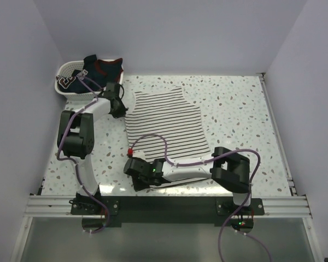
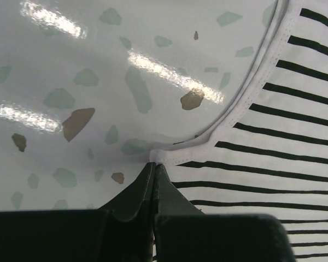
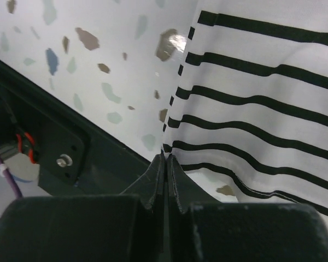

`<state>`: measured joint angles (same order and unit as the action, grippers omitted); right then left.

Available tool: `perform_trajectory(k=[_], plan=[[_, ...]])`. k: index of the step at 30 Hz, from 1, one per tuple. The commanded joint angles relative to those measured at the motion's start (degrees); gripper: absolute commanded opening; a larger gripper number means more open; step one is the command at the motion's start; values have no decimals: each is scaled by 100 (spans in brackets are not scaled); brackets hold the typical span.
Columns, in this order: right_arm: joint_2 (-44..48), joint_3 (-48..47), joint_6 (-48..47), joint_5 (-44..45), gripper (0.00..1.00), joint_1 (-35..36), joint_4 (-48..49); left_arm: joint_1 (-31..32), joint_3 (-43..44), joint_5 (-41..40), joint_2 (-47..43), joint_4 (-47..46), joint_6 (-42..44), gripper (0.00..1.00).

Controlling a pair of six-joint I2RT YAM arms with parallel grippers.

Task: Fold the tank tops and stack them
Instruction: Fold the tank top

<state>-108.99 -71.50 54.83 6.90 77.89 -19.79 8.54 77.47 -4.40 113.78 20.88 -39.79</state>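
Speckled white table (image 1: 235, 109) carries a striped tank top (image 1: 167, 123) spread flat at its centre, and a white basket (image 1: 59, 84) at the far left corner.

We see most of the lower hem of the striped tank top (image 1: 167, 123) just below the right arm (image 1: 180, 164) at the lower centre of the top view. In both wrist views its cloth runs off the right edge (stripes and all). The basket (image 1: 65, 91) at upper left hides part of the navy top (image 1: 106, 68).
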Motion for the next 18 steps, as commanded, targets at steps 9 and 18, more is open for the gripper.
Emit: perform_trajectory(k=[9, 18], plan=[[536, -225, -43, -338, 0, -54, 115, 43, 936, -122, -488, 135, 51, 0], [1441, 803, 177, -119, 0, -283, 353, 605, 1437, -34, -137, 170, -187, 0]])
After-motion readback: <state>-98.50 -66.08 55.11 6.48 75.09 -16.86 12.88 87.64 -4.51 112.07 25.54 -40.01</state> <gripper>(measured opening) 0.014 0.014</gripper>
